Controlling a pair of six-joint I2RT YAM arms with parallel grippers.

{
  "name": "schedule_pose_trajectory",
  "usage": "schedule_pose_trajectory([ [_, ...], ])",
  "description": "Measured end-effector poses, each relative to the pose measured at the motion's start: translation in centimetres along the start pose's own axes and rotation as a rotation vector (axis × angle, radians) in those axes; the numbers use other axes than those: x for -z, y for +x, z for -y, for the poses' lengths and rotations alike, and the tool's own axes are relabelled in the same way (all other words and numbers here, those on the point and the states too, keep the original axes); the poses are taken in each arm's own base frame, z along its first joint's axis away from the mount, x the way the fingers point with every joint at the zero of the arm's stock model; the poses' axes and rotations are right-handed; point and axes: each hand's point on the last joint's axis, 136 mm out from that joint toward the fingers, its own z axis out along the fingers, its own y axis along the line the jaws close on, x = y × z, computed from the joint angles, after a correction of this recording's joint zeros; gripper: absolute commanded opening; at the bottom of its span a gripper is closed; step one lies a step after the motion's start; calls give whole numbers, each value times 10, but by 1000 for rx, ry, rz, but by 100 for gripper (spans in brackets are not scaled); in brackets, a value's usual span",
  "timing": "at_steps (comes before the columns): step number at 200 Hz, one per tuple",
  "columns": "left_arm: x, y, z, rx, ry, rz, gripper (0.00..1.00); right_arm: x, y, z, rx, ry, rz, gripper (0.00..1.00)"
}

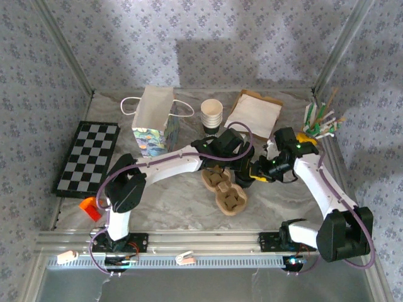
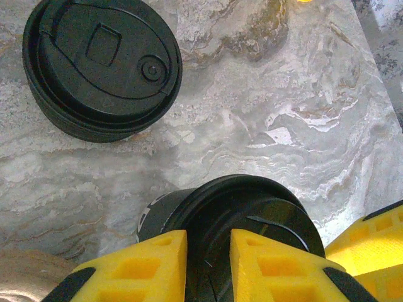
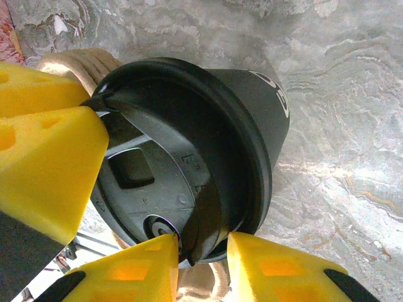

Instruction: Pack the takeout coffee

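Observation:
A black takeout coffee cup (image 3: 208, 138) with a black lid stands between both grippers, on the marble table. My left gripper (image 2: 208, 264) is shut on the lid's rim, yellow fingers (image 2: 148, 267) on either side of it. My right gripper (image 3: 201, 267) pinches the same rim from the opposite side. In the top view the two grippers, left (image 1: 236, 165) and right (image 1: 259, 171), meet beside the tan cardboard cup carrier (image 1: 224, 190), whose edge (image 3: 75, 60) shows behind the cup. A second lidded black cup (image 2: 101, 66) stands upright on the table nearby.
A white paper bag (image 1: 154, 119) with handles stands at the back left. Beside it are a stack of paper cups (image 1: 212, 114), brown napkins (image 1: 255, 113) and stirrers (image 1: 322, 123) at the right wall. A checkerboard (image 1: 88, 157) and an orange object (image 1: 90, 207) lie at the left.

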Motion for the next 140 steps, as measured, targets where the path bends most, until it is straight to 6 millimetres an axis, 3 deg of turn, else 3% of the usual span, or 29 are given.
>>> schedule_pose_trajectory([
  [140,-7,-11,5,-3,37,-7,23,-1,-5,-2,8,58,29,29],
])
